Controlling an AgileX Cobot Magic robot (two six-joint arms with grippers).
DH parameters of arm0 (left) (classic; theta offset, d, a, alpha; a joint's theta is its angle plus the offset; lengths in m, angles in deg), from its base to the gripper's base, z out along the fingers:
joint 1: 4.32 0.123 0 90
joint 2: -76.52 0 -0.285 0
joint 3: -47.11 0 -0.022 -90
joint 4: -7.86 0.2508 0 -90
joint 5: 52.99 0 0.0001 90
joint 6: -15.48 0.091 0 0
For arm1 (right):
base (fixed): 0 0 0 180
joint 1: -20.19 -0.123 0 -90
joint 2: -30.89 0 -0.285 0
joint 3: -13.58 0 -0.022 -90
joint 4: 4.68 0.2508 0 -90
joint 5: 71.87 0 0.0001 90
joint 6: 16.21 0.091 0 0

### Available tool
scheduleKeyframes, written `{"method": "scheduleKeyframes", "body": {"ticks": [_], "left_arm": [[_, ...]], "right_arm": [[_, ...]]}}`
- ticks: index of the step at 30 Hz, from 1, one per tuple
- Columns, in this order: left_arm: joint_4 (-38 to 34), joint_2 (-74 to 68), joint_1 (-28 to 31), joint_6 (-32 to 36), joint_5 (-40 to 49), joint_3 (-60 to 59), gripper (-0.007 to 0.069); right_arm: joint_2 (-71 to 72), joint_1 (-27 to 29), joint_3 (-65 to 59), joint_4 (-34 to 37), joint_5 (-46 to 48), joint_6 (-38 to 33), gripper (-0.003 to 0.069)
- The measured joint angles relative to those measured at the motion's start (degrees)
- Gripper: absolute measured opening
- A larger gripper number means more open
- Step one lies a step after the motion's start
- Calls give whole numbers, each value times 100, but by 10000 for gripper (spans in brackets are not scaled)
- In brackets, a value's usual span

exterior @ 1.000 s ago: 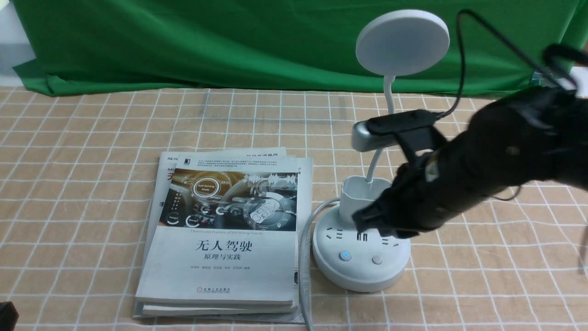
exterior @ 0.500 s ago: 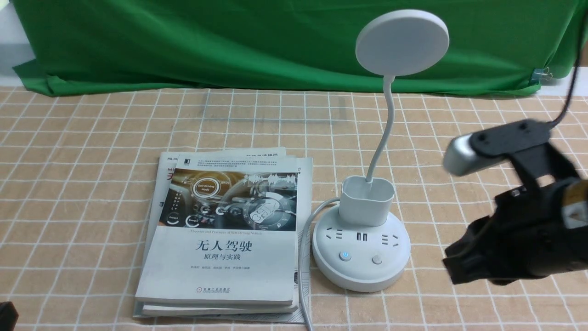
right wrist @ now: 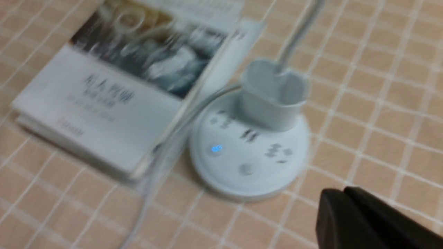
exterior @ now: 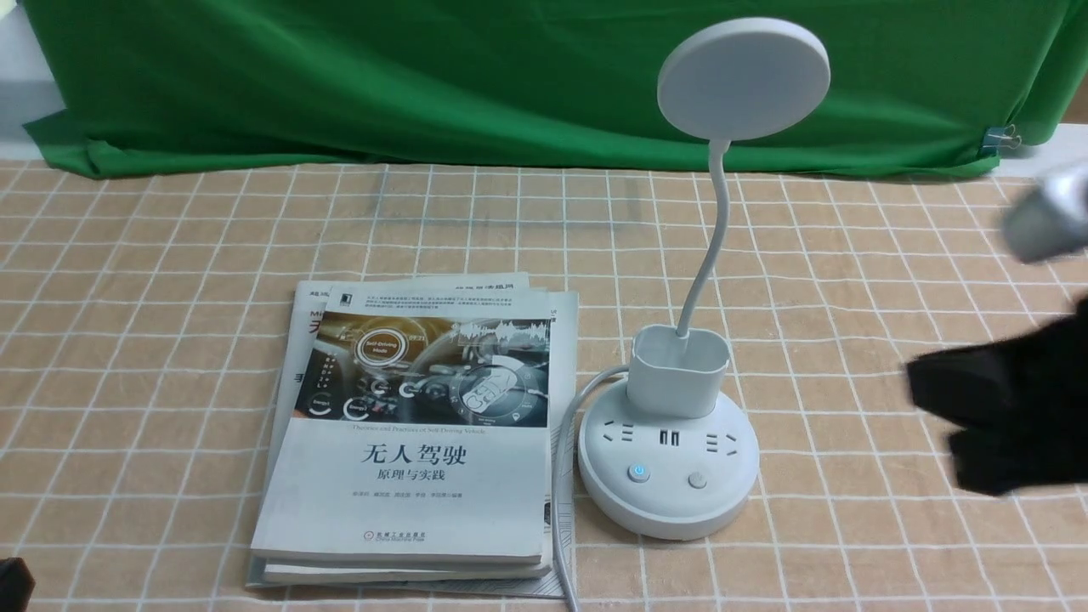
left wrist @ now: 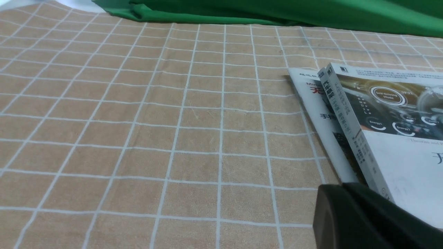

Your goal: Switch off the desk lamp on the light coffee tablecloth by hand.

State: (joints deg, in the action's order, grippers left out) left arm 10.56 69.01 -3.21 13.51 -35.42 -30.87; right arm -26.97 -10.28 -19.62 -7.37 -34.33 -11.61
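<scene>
The white desk lamp point(exterior: 667, 484) stands on the light coffee tablecloth point(exterior: 153, 340), right of centre. Its round disc head point(exterior: 744, 78) looks plain white, with no glow that I can see. The left button point(exterior: 638, 473) on the base shows a blue light; the right button point(exterior: 698, 481) is plain. My right gripper point(exterior: 935, 408) is a blurred black shape at the far right, well clear of the lamp. In the right wrist view its jaws point(right wrist: 341, 193) are pressed together and empty, beside the lamp base point(right wrist: 242, 162). My left gripper point(left wrist: 342, 188) is shut and empty, low near the books.
A stack of books point(exterior: 416, 442) lies just left of the lamp. The lamp's white cable point(exterior: 561, 476) runs down between them toward the front edge. A green backdrop cloth point(exterior: 425, 76) closes off the far side. A white pen cup point(exterior: 678, 374) stands on the lamp base.
My right arm has drawn back from over the lamp base to the far right edge of the view. The lamp and books have not moved.
</scene>
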Motion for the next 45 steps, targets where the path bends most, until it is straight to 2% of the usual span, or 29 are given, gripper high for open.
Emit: {"method": "scheduleKeyframes", "body": {"ticks": [3, 11, 14, 18, 22, 28, 45], "left_arm": [[-1, 0, 0, 0, 0, 0, 5], [-1, 0, 0, 0, 0, 0, 5], [-1, 0, 0, 0, 0, 0, 5], [-6, 0, 0, 0, 0, 0, 5], [-6, 0, 0, 0, 0, 0, 5], [-6, 0, 0, 0, 5, 0, 5], [-6, 0, 0, 0, 1, 0, 5]], "right_arm": [[571, 377, -701, -30, -417, -2, 22], [3097, 1984, -3652, -44, -2957, -2, 22], [3826, 2247, -4236, -44, -3395, -2, 23], [4502, 2388, -4425, -48, -3416, -2, 25], [4978, 2428, -4430, -48, -2945, -7, 27], [4996, 2428, -4430, -48, -2401, -7, 36], [4996, 2428, -4430, -48, -2378, -175, 67]]}}
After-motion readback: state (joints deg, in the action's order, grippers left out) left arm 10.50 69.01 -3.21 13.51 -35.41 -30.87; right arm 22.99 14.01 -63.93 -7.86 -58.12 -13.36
